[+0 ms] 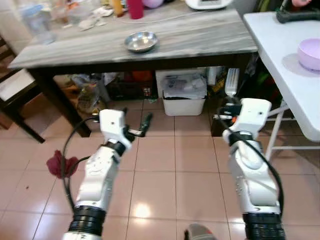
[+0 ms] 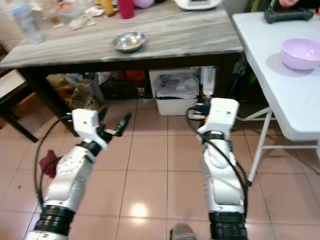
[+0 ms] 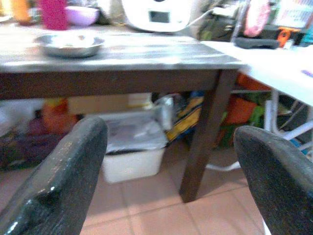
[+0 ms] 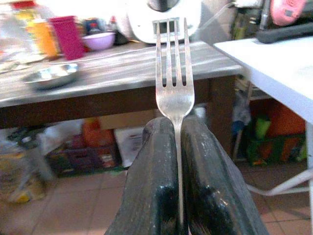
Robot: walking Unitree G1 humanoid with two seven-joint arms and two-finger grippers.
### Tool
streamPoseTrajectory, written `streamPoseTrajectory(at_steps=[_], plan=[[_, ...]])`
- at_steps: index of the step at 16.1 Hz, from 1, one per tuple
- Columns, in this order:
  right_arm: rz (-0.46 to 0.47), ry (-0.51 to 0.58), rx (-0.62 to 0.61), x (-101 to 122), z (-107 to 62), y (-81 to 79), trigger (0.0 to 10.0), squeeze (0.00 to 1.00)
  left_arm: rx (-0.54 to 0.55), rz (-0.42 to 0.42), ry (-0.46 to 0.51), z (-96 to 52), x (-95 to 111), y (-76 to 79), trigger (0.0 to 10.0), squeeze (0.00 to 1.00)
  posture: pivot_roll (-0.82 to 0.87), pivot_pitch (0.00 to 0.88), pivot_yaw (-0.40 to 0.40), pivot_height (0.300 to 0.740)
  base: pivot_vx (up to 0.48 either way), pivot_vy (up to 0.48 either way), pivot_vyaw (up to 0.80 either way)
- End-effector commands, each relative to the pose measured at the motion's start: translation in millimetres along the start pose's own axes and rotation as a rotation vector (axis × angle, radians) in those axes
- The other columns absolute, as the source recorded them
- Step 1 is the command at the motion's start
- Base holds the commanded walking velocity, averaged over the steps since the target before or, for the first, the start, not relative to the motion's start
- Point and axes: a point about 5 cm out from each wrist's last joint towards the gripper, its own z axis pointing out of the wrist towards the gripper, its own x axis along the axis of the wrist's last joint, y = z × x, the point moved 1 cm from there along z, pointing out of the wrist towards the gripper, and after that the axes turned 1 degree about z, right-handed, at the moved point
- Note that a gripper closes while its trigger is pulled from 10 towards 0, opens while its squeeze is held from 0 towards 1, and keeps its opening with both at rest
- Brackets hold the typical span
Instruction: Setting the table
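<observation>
fork (image 4: 173, 83) pinched level by its handle in the right end effector (image 4: 178, 132), tines forward, carried high over the floor short of the white desk (image 1: 285, 60), likely bound for a place setting. left end effector (image 3: 168, 166) spread wide, grasping nothing, facing the wooden desk (image 1: 190, 37) with its steel bowl (image 1: 141, 41).

A white storage bin (image 1: 184, 102) sits under the grey table (image 1: 200, 40); a red cloth (image 1: 61, 165) lies on the tiled floor (image 1: 160, 185).

Both arms fwd; left claw (image 3: 166, 181) open, right claw (image 4: 178, 142) clamped tight.
</observation>
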Motion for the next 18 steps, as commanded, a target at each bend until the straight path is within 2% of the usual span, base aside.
streamPoseTrajectory(at_steps=[1,18], plan=[[0.006,0.017,0.001,3.7,-1.3,-1.6,10.0,0.0,0.004,0.009,-0.008,-3.6,-0.3,-2.9,10.0,0.0,-0.2,0.126,0.103,0.74,0.48,0.0,0.44],[-0.001,0.011,-0.053,2.8,1.7,5.0,10.0,0.0,-0.01,-0.008,-0.008,-4.2,-1.8,4.1,10.0,0.0,-0.19,0.128,0.091,0.74,0.48,0.0,0.02]])
